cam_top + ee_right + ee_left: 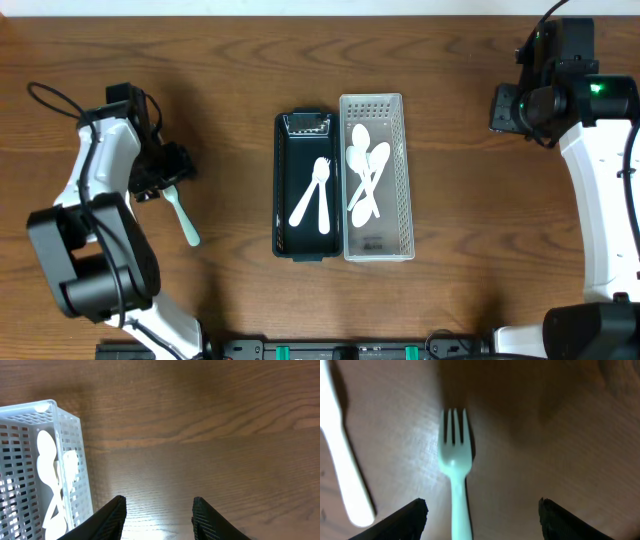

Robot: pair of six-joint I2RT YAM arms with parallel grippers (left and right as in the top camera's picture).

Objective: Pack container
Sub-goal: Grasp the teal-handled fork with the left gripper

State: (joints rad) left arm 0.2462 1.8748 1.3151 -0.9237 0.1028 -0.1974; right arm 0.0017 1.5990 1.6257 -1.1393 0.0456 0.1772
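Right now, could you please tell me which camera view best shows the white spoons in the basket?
The overhead view: the white spoons lie whole inside the perforated basket. The right wrist view catches only part of them at its left edge. The left wrist view shows none.

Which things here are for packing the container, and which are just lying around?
For the job: black plastic container holding white plastic cutlery; white perforated basket of white spoons; pale plastic fork below the open left gripper.
Just there: brown wooden table; black cable.
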